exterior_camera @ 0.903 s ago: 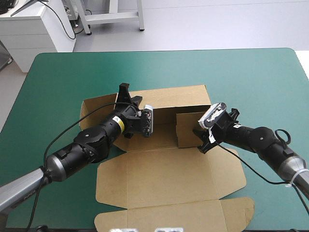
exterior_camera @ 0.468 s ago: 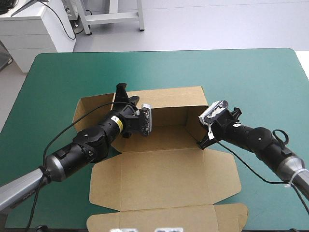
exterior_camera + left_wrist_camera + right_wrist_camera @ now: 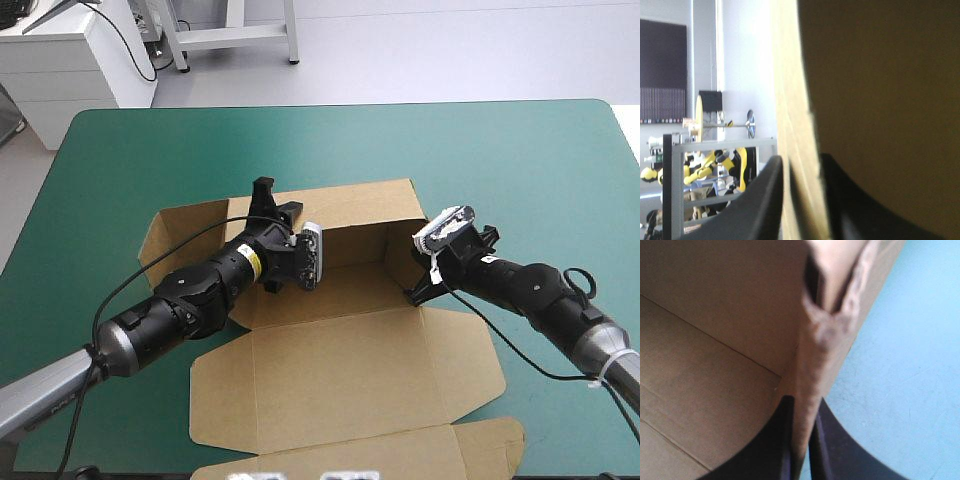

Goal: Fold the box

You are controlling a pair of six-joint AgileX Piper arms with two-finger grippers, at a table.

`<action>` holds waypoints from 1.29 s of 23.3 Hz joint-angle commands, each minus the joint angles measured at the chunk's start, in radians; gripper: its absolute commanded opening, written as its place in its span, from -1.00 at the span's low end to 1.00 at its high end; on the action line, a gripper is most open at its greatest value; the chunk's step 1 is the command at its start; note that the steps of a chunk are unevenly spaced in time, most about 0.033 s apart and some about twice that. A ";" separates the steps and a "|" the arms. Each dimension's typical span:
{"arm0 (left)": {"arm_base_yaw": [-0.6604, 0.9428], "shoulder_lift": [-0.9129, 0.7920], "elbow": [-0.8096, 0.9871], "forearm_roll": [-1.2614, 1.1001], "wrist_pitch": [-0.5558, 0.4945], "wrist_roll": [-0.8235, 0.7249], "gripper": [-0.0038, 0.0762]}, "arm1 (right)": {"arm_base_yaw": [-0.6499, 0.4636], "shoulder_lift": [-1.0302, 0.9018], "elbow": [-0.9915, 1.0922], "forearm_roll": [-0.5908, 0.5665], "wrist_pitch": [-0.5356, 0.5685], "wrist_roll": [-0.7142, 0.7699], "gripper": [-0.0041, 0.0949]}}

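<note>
Left jaws partly open and opening at the box: a single sheet of brown board runs up between the two black fingers. They are at the left end of the raised back wall; a side flap spreads out beyond those jaws toward the surface's left edge. Right jaws nearly closed, fingers clamped on the doubled edge of the right wall at its near corner. Two board layers show just ahead of the tips, edge a bit frayed. Box floor lies just beside the right jaws on the inner side, teal-green surface on the outer side. Box sits mid-surface, an open tray between the two sets of jaws. Lid panel lies flat, nearer the robot than both, with a narrow flap along its near edge.
</note>
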 commanded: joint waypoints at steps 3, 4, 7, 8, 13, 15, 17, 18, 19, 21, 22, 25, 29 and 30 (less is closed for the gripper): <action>-0.008 -0.031 -0.025 0.001 -0.067 -0.049 0.41 | 0.007 -0.026 -0.029 0.010 0.029 0.038 -0.95; -0.010 -0.036 -0.025 0.001 -0.072 -0.060 0.49 | 0.007 -0.026 -0.029 0.010 0.009 0.065 -0.95; -0.038 -0.051 -0.025 0.003 -0.084 -0.078 0.52 | 0.007 -0.026 -0.029 0.010 -0.065 0.158 -0.94; -0.051 -0.059 -0.025 0.008 -0.086 -0.078 0.52 | 0.007 -0.026 -0.029 0.010 -0.092 0.169 -0.94; -0.140 -0.107 -0.032 0.011 -0.087 -0.081 0.52 | 0.007 -0.026 -0.029 -0.003 -0.159 0.172 -0.94; -0.188 -0.140 -0.032 0.011 -0.077 -0.081 0.52 | 0.007 -0.026 -0.029 -0.015 -0.163 0.172 -0.95; -0.217 -0.166 -0.032 0.013 -0.049 -0.081 0.52 | 0.007 -0.026 -0.029 -0.015 -0.181 0.172 -0.94; -0.235 -0.186 -0.032 0.013 -0.027 -0.081 0.52 | 0.007 -0.026 -0.029 -0.015 -0.196 0.172 -0.95; -0.245 -0.192 -0.032 0.013 -0.024 -0.081 0.51 | 0.007 -0.026 -0.029 -0.015 -0.206 0.172 -0.95; -0.280 -0.227 -0.032 0.013 -0.022 -0.081 0.37 | 0.005 -0.026 -0.029 -0.016 -0.223 0.172 -0.95; -0.304 -0.247 -0.032 0.013 -0.012 -0.081 -0.04 | -0.004 -0.026 -0.029 -0.016 -0.221 0.172 -0.95; -0.317 -0.258 -0.071 -0.042 0.023 -0.089 -0.83 | -0.034 -0.026 -0.029 -0.018 -0.203 0.169 -0.95; -0.313 -0.188 -0.290 -0.271 0.314 -0.003 -0.85 | -0.044 -0.026 -0.029 -0.052 -0.192 0.169 -0.95; -0.312 -0.169 -0.340 -0.296 0.400 0.045 -0.85 | -0.044 -0.026 -0.029 -0.054 -0.192 0.169 -0.95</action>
